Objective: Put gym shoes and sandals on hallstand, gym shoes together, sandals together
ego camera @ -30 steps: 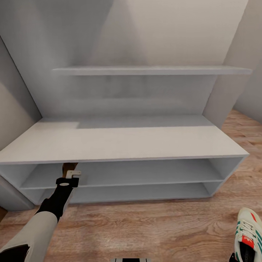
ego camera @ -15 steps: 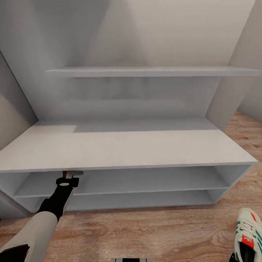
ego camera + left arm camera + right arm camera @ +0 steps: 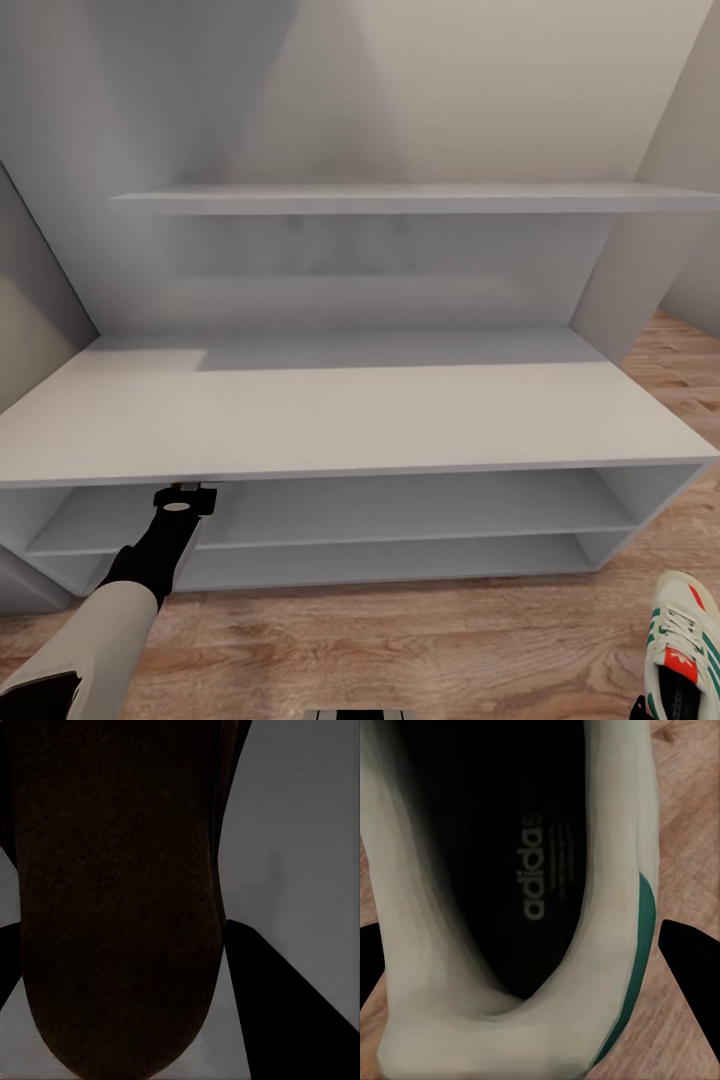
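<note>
The hallstand [image 3: 340, 415] stands straight ahead, its bench top bare. My left gripper [image 3: 186, 496] reaches under the bench top's front edge into the upper open shelf [image 3: 400, 505], its fingertips hidden there. In the left wrist view a dark brown sandal [image 3: 120, 900] lies between the black fingers [image 3: 300, 1005], and the gripper is shut on it. A white gym shoe [image 3: 685, 640] with green stripes hangs low at the right over the corridor floor [image 3: 420, 640]. My right gripper [image 3: 529, 967] is shut on that gym shoe [image 3: 607, 945], with its dark insole facing the camera.
A long wall shelf [image 3: 400, 198] runs above the bench. Grey walls close in on the left [image 3: 30, 290] and on the right [image 3: 670, 220]. The lower open shelf [image 3: 400, 555] sits just above the floor.
The whole view has closed in on the hallstand. My left gripper and the sandal have gone further under the bench top, so the sandal is now hidden in the head view.
</note>
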Controlling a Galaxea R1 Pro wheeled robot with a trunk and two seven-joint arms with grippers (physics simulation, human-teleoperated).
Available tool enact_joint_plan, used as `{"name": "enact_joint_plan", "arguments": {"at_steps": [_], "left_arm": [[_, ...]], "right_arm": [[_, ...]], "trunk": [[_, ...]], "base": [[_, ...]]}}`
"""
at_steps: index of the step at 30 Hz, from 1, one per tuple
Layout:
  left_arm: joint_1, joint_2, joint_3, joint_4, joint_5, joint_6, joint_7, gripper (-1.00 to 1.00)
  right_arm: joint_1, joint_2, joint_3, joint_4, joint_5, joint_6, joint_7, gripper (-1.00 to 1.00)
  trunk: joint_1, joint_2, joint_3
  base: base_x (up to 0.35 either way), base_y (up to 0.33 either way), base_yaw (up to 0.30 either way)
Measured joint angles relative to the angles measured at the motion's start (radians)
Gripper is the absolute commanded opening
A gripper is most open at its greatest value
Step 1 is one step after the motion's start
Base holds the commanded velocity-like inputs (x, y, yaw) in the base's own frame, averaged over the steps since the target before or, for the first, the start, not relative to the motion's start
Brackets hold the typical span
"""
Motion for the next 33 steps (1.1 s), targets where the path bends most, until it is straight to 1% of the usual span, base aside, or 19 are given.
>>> {"name": "enact_joint_plan", "arguments": {"at_steps": [4, 5, 18, 28, 33], "left_arm": [[0.0, 0.0, -0.001, 0.0, 0.0, 0.0, -0.001, -1.0], [0.0, 0.0, -0.001, 0.0, 0.0, 0.001, -0.001, 1.0], [-0.001, 0.001, -0.001, -0.005, -0.003, 0.002, -0.001, 1.0], [-0.001, -0.002, -0.003, -0.011, -0.004, 0.001, 0.001, 1.0], [-0.001, -0.002, -0.004, -0.012, -0.004, 0.001, 0.001, 1.0]], "right_arm": [[0.0, 0.0, 0.0, 0.001, 0.0, 0.0, 0.0, -1.0], [0.001, 0.0, 0.0, 0.001, 0.0, 0.0, 0.0, -1.0], [0.0, 0.0, 0.0, 0.001, 0.001, 0.0, 0.0, -1.0], [0.0, 0.0, 0.0, 0.001, 0.002, 0.0, 0.0, -1.0], [0.0, 0.0, 0.0, 0.001, 0.001, 0.0, 0.0, -1.0]], "trunk": [[0.0, 0.0, 0.0], [0.0, 0.0, 0.0], [0.0, 0.0, 0.0], [0.001, 0.0, 0.0], [0.001, 0.0, 0.0]], "base": [[0.009, 0.0, 0.0], [0.003, 0.0, 0.0], [-0.01, 0.0, 0.0], [-0.289, -0.005, 0.0], [-0.32, -0.119, 0.0]]}}
